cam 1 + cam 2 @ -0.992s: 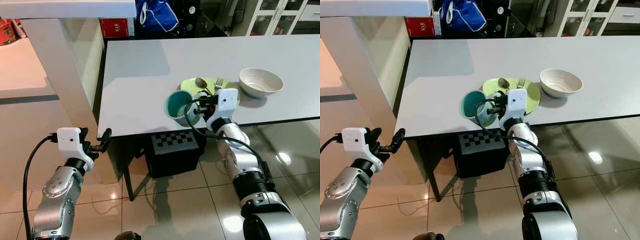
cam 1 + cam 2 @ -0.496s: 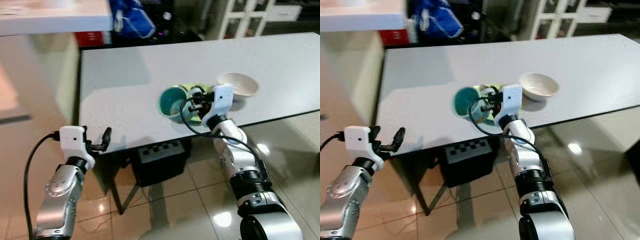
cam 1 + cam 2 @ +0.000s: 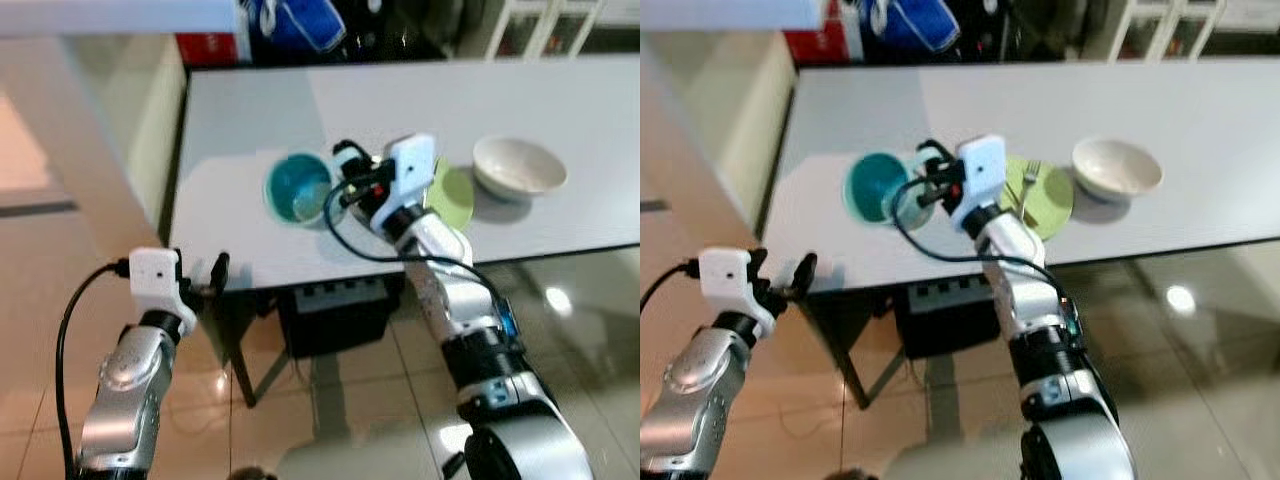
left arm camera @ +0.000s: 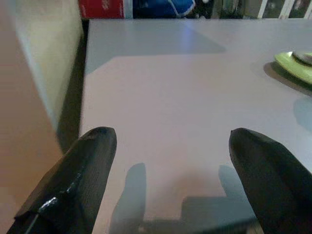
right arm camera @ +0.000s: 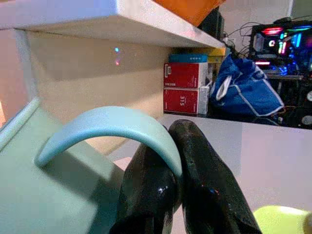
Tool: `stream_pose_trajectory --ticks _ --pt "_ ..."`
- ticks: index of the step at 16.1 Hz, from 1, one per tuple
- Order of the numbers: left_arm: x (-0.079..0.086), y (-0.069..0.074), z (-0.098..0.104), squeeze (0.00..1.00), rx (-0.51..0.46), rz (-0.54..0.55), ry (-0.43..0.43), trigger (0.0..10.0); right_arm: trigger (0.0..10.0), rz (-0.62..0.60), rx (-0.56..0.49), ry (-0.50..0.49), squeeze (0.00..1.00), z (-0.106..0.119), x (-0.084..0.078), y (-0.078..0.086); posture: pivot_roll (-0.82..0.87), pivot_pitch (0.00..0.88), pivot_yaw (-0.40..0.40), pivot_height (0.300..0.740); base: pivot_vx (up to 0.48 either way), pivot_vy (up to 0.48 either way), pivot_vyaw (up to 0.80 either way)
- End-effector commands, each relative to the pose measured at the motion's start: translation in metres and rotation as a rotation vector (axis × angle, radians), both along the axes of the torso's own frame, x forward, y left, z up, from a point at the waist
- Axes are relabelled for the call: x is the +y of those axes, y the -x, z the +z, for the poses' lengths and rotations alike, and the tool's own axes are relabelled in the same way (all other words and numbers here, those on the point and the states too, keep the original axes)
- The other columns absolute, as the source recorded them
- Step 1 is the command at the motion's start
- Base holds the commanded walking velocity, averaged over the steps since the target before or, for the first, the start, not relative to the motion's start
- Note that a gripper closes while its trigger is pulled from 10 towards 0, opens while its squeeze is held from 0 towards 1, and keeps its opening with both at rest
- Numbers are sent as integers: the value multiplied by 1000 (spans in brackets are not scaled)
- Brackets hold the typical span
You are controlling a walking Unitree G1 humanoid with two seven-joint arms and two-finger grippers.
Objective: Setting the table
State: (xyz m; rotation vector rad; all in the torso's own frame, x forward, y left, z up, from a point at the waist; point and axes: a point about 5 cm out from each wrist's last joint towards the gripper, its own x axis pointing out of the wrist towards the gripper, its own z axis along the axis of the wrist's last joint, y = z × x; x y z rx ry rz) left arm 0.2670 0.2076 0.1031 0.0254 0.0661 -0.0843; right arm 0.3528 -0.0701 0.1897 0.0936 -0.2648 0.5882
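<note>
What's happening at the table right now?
The right gripper is shut on the handle of the teal mug, holding it over the white table to the left of the green plate. A fork lies on that plate, with a white bowl beyond it. The left gripper hangs open by the table's near edge.

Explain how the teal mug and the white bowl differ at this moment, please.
The teal mug is held by its handle in the right gripper and tilted; the white bowl sits free and upright on the table. The mug lies to the robot's left of the green plate, the bowl to its right. Both look empty.
</note>
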Motion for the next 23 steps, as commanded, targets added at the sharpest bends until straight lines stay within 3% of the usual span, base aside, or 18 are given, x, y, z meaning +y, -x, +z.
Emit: stream_pose_trajectory --ticks 1,9,13,15,19,23 --pt "-2 0 3 0 -15 -4 -11 10000 10000 -24 9 -19 0 4 -4 -5 83 0 1 740 0 0 0" --pt "-4 -5 2 0 -10 -3 -26 10000 10000 -120 73 -14 0 -12 -20 -9 71 0 13 740 0 0 0" --pt "-4 -7 2 0 -11 7 -33 10000 10000 -128 88 -8 0 -17 -20 -7 61 0 18 740 458 0 0" --pt "-5 -7 2 0 -11 9 -32 10000 10000 -115 86 11 0 -18 -18 -7 66 0 18 740 431 0 0" --pt "-7 -7 2 0 -14 3 -46 10000 10000 -1 19 47 0 -7 3 -1 74 0 16 740 380 293 0" --pt "-8 -8 2 0 -17 2 -44 10000 10000 5 18 41 0 -6 4 -1 76 0 15 740 379 294 0"
